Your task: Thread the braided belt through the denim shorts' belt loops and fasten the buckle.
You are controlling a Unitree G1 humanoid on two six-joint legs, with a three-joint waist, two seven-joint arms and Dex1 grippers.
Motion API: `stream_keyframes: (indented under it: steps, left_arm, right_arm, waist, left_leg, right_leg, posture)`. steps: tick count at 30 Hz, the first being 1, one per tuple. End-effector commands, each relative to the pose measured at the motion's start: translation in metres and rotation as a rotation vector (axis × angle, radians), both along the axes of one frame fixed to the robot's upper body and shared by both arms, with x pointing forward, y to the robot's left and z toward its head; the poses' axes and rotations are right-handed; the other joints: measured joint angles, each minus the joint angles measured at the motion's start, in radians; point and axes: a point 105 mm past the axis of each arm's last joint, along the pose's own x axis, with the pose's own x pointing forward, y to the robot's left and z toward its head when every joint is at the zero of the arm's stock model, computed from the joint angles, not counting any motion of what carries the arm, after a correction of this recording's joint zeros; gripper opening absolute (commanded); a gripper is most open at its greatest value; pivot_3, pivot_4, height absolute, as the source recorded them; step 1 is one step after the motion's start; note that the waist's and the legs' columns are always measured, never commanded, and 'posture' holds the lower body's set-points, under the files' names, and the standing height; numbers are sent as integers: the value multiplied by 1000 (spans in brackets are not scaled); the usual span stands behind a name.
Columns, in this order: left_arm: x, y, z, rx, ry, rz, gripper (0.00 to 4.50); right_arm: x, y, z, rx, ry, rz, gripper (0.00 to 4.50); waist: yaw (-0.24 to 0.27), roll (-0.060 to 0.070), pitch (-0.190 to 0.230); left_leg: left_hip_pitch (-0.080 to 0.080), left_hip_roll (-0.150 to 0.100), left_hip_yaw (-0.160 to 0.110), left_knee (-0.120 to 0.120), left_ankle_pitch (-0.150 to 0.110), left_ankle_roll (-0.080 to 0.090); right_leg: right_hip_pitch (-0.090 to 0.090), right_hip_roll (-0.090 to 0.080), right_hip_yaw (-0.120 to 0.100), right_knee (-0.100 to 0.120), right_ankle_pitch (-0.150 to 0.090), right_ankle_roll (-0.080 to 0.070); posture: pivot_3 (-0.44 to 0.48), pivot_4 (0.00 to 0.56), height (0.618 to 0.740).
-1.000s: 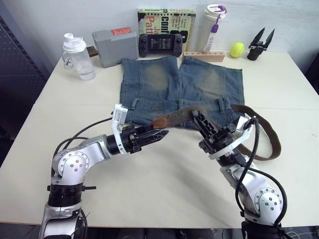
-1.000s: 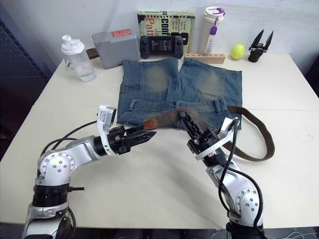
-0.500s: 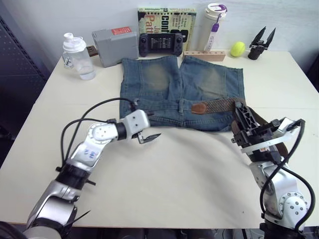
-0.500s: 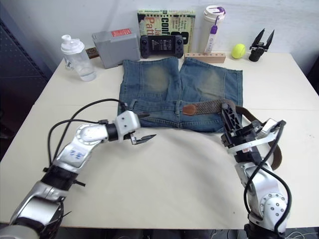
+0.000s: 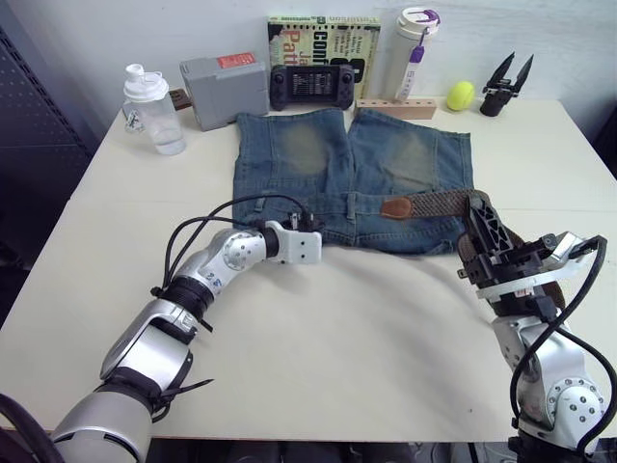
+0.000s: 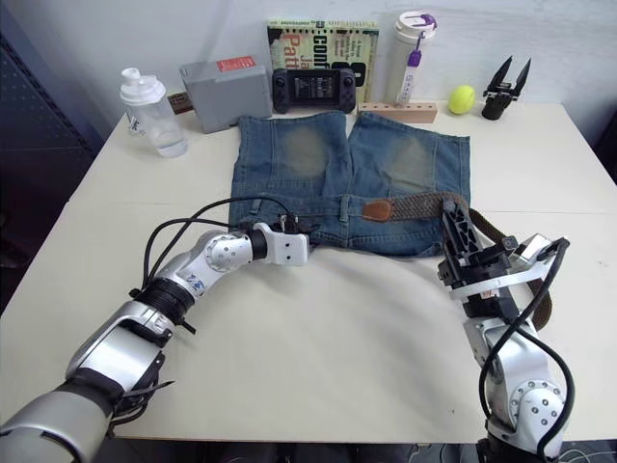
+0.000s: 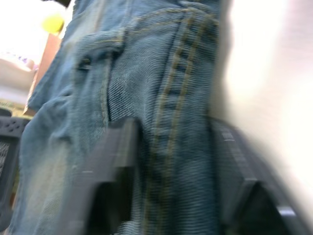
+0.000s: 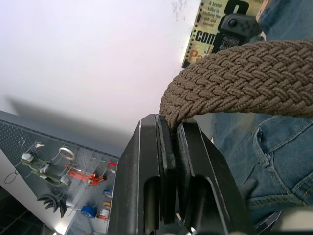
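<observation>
Lying flat on the tabletop [image 5: 318, 367], the denim shorts [image 5: 352, 174] have their waistband toward the robot and their legs toward the wall. The braided belt [image 5: 434, 204] runs along the right half of the waistband, its reddish leather tip [image 5: 396, 206] near the middle of the shorts, and the rest curves off the right edge of the denim onto the tabletop behind the right arm. The right gripper [image 5: 484, 227] stands at the right end of the waistband; its wrist view shows what the head views cannot, the jaws pinched together on the woven strap, which arches out of them over the denim. The left gripper [image 6: 301, 231] reaches the near edge of the waistband left of centre; from the head its fingers are hidden behind the wrist block, but the left wrist view shows the two fingers [image 7: 115, 161] spread apart, straddling a stitched band of denim without closing on it. The buckle cannot be made out.
</observation>
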Motion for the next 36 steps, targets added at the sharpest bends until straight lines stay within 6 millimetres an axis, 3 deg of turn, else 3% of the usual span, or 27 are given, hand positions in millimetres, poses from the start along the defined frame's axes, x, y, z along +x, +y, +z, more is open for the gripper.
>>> stream_keyframes:
  steps: [1,5,10,12,15,18,21,26,27,29,36]
  left_arm:
    - [1,14,-15,34,43,38,21]
    - [-8,24,-1,-41,45,29,21]
    - [-59,60,17,-158,119,-10,21]
    - [-86,71,15,-159,136,-28,21]
    - [-130,84,5,-167,213,-30,21]
    - [-152,92,-14,-120,272,1,21]
    - [-162,88,-14,-176,319,46,21]
    - [-171,92,-20,-166,355,81,2052]
    - [-173,92,-17,-161,354,71,2580]
    - [-180,93,-2,-215,396,37,3129]
    - [-198,119,34,-304,744,-16,3129]
  right_arm:
    - [-8,-6,14,-3,-64,-33,0]
    - [-9,-9,14,-20,-59,-56,0]
    - [-13,-18,19,-77,-61,-111,0]
    - [-13,-23,22,-111,-51,-127,0]
    - [-11,-28,23,-183,-3,-120,0]
    - [-10,-27,19,-258,29,-96,0]
    - [-10,-30,17,-282,58,-80,0]
    - [-11,-28,17,-315,72,-32,0]
    - [-11,-29,17,-323,76,-28,0]
    - [-11,-31,17,-335,80,-20,0]
    - [-9,-28,11,-384,109,24,0]
  waist:
    - [-1,1,-1]
    - [-2,1,-1]
    - [-7,1,-1]
    - [-43,1,-1]
    - [-46,2,-1]
    - [-54,2,0]
    - [-38,3,0]
    - [-6,3,0]
    - [-6,3,0]
    - [-5,3,0]
    - [-5,4,0]
  left_leg:
    - [0,0,0,0,0,0]
    - [0,0,0,0,0,0]
    - [0,0,0,0,0,0]
    - [0,2,1,-5,0,0]
    - [4,1,-4,-10,0,0]
    - [4,3,-3,-10,0,0]
    - [11,2,-2,-13,-1,2]
    - [11,1,-1,-13,0,3]
    - [11,1,0,-13,0,3]
    - [12,1,1,-13,-1,3]
    - [12,2,1,-13,-1,3]
  right_leg:
    - [0,0,0,0,0,0]
    - [0,0,0,0,0,0]
    - [0,0,0,0,0,0]
    - [-4,0,-2,0,0,0]
    - [-5,-2,-2,2,0,-1]
    - [-4,-3,-2,1,0,-1]
    - [2,-9,-1,0,0,-1]
    - [2,-10,0,-2,0,-1]
    - [2,-10,1,-2,0,0]
    - [2,-10,1,-2,0,0]
    - [2,-10,1,-2,0,0]
  posture:
    - [0,150,731]
    - [0,150,731]
    - [0,150,731]
    - [0,150,731]
    - [0,150,731]
    - [0,150,731]
    - [0,150,731]
    - [0,150,731]
    - [0,150,731]
    - [0,150,731]
    - [0,150,731]
